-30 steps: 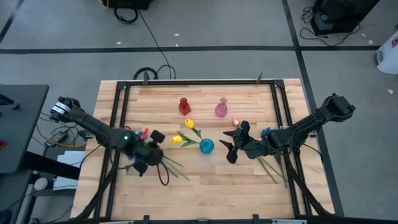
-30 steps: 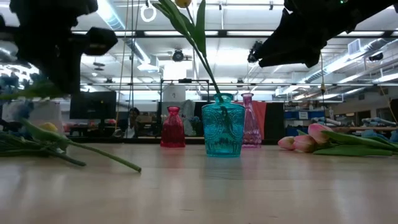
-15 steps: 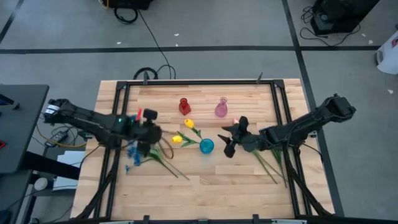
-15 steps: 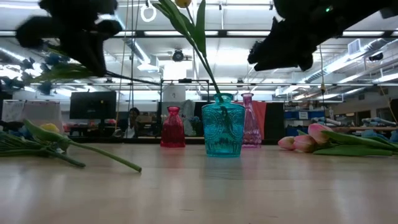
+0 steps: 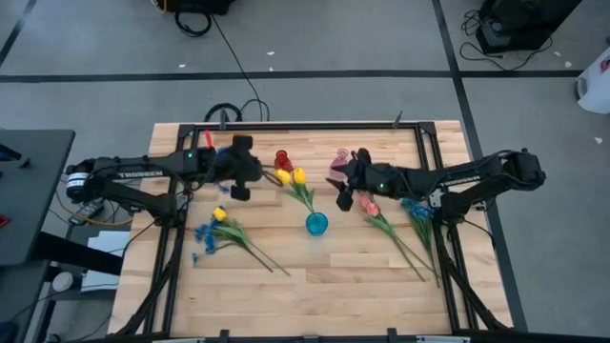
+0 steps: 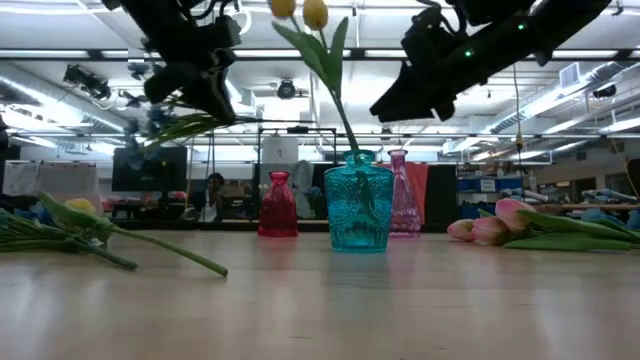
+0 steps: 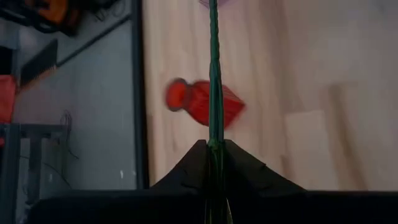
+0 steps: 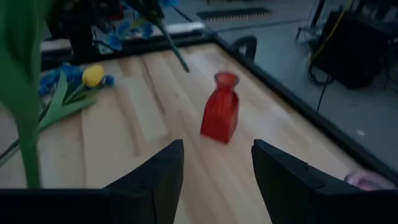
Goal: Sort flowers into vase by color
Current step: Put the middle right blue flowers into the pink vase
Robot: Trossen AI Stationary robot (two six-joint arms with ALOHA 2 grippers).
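On the pale wooden slatted table (image 5: 315, 276) our two dark arms worked mid-sort. Our left gripper (image 5: 238, 171), beside the small red glass vase (image 5: 282, 161), was clamped on a green-stemmed blue sprig (image 7: 214, 87) held clear of the wood. Our right gripper (image 5: 348, 186) hovered by the pink glass vase (image 5: 339, 157), jaws apart and empty. Two yellow tulip buds (image 5: 291, 176) stood in the teal glass vase (image 5: 316, 223). We judged most of it undone: pink tulips and blue sprigs (image 5: 400, 219) lay on the right side, one yellow bud among blue sprigs (image 5: 217, 229) on the left.
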